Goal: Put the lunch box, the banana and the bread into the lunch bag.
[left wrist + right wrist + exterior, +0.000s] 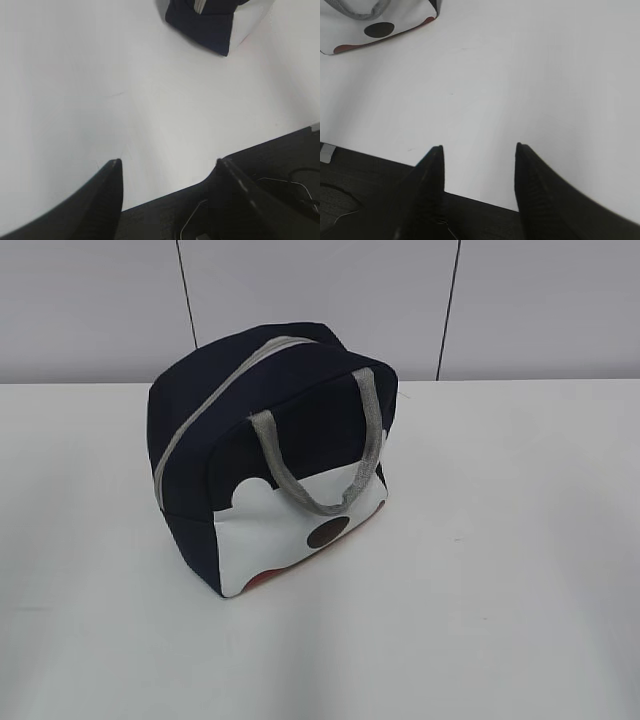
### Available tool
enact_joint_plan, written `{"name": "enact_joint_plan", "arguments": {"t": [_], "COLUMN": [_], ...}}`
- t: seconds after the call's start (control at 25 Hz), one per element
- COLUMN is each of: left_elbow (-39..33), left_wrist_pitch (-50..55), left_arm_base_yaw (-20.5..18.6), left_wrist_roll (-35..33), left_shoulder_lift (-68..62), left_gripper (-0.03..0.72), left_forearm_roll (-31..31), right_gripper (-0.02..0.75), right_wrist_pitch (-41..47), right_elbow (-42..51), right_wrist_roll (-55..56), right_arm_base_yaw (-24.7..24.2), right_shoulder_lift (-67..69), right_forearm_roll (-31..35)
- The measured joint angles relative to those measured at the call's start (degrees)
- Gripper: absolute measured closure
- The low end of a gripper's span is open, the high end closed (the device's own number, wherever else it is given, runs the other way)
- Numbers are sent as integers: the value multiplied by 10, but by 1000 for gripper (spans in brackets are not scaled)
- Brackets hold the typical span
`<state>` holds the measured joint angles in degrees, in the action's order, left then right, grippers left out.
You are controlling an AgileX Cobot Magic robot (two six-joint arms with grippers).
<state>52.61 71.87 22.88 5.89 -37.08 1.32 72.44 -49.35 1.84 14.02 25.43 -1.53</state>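
Note:
The navy lunch bag (270, 455) stands upright on the white table (500, 570), its grey zipper closed along the top and a grey handle hanging over its white lower panel. A corner of it shows in the left wrist view (210, 22) and in the right wrist view (375, 25). The lunch box, the banana and the bread are out of view. My left gripper (167, 162) is open and empty above the table's near edge. My right gripper (479, 147) is open and empty above the near edge too. Neither gripper shows in the exterior view.
The table's near edge (470, 200) runs under both grippers, with a dark floor and cables (280, 200) below it. A grey panelled wall (320, 300) stands behind the table.

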Motion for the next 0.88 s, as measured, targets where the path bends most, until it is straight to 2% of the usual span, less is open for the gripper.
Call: {"name": "enact_joint_plan", "arguments": {"t": [0.56,0.72,0.88], "left_elbow": [-148,-193,-201], "left_wrist_pitch": [-7,-24,-35], "left_arm_base_yaw": [0,0,0], "left_wrist_roll": [0,0,0], "left_shoulder_lift": [258,322,363], "left_gripper": [253,253,253], "left_forearm_roll": [6,-2,-2], "right_gripper": [378,378,377], "right_wrist_pitch": [-29,-49,-54], "right_elbow": [177,201,203], "right_wrist_roll": [0,0,0], "right_arm_base_yaw": [0,0,0], "right_shoulder_lift": [-212,-256,-264], "right_forearm_roll": [-14,-15,-16]}}
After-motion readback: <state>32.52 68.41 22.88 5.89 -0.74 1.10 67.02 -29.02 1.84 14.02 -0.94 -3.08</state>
